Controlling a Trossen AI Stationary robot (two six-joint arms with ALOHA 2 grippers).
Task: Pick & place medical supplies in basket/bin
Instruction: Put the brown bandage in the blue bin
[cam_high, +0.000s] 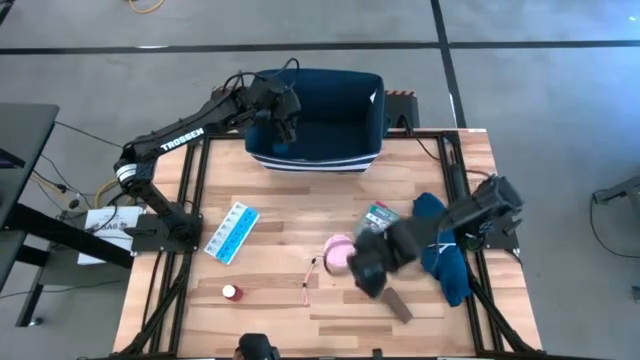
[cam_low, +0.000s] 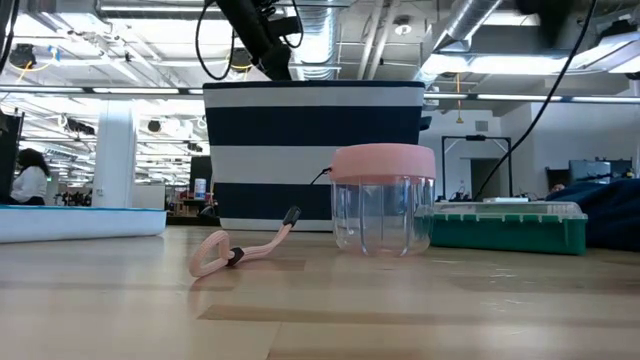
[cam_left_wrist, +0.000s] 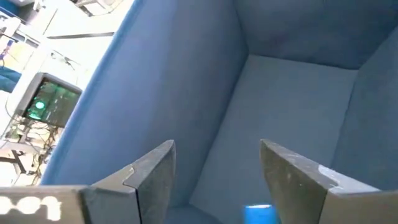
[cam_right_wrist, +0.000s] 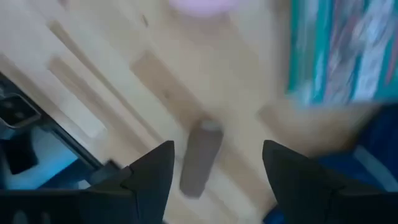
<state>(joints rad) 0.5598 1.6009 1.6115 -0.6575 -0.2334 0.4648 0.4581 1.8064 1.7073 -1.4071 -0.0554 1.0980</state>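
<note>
My left gripper (cam_high: 285, 120) hangs open over the left part of the navy-blue bin (cam_high: 330, 105). In its wrist view the open fingers (cam_left_wrist: 214, 146) look down into the bin, where the blue cube (cam_left_wrist: 258, 213) lies apart from them. My right gripper (cam_high: 370, 280) is open above the table's near right. The brown bar (cam_right_wrist: 201, 155) lies flat on the wood below the gap between its fingers, untouched. The pink-lidded round container (cam_high: 338, 255), the green first-aid box (cam_high: 380, 215), the light-blue pill organiser (cam_high: 232, 232) and the red-white bottle (cam_high: 231, 292) all rest on the table.
A long dark-blue cloth (cam_high: 440, 245) lies along the right side under the right arm. A pink strap (cam_low: 240, 250) trails from the round container (cam_low: 383, 200) toward the near edge. The bin (cam_low: 315, 150) stands at the far edge. Bare wood lies between the organiser and the pink container.
</note>
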